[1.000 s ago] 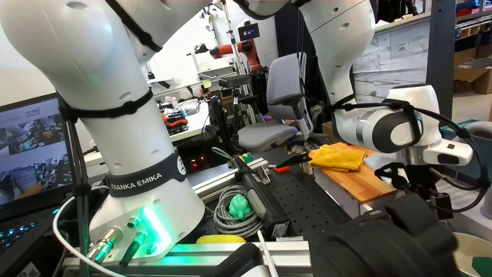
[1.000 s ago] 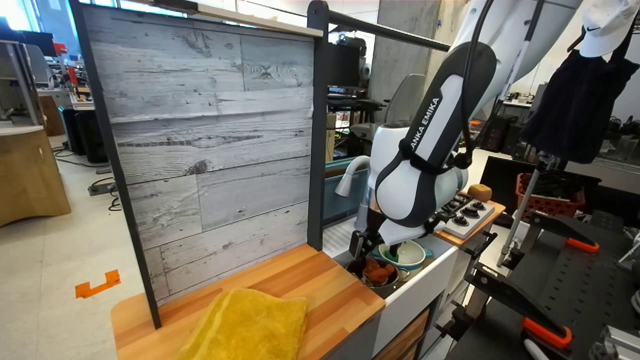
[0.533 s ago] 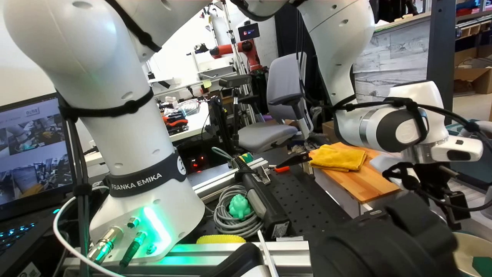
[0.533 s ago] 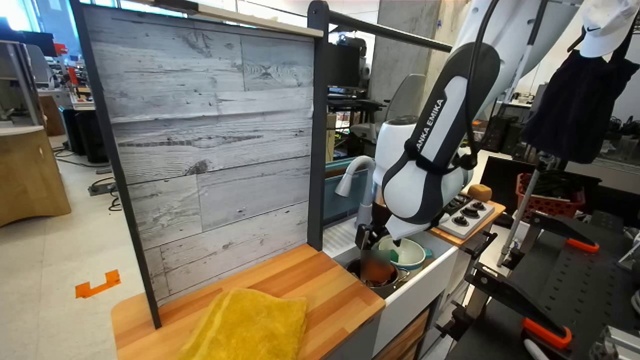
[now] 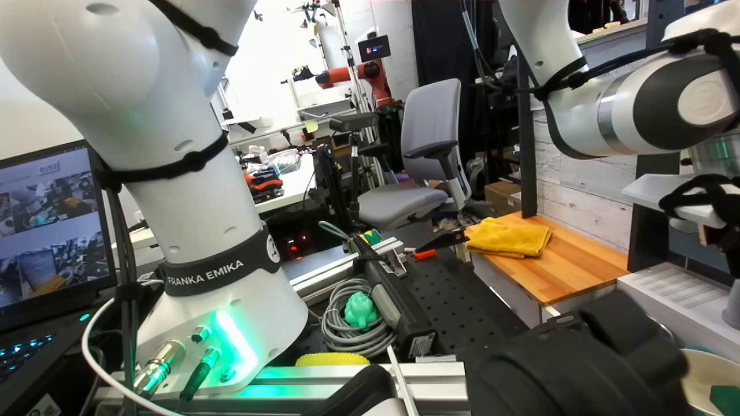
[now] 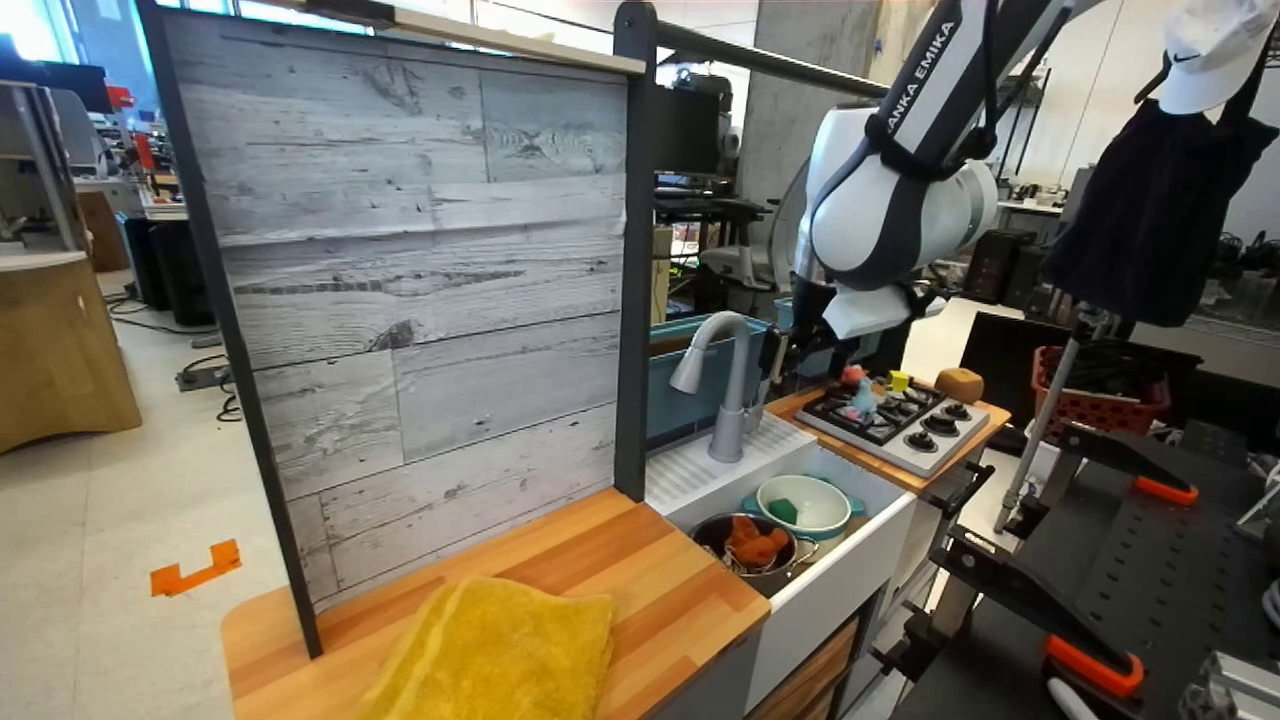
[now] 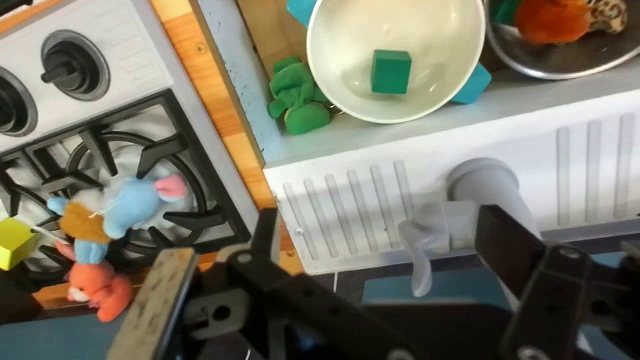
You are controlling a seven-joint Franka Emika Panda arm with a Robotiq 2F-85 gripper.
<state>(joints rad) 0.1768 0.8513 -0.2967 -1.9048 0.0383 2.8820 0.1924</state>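
Note:
My gripper (image 7: 378,220) stands wide open in the wrist view, with nothing held. Between and below its fingers shows the grey tap (image 7: 470,220) with its curled handle (image 7: 422,265). A speckled wooden-looking strip (image 7: 152,305) lies beside the left finger. In an exterior view the gripper (image 6: 790,350) hangs behind the tap, above the counter. A cream pot (image 7: 345,35) holds a green block (image 7: 391,72), with a green plush toy (image 7: 300,100) beside it. An orange plush (image 7: 550,22) lies in a metal pot (image 7: 545,75). Blue plush (image 7: 137,202) and coral plush (image 7: 97,287) rest at the stove.
The stove (image 7: 125,55) has black grates and knobs; a yellow block (image 7: 17,242) is there. A tall grey plank panel (image 6: 420,300) rises over the wooden counter (image 6: 660,560), which bears a yellow cloth (image 6: 490,650). A teal bin (image 6: 680,385) stands behind the tap.
The arm has risen away from the pots and moved back toward the stove side, uncovering the tap, pots and stove toys. The gripper stays open.

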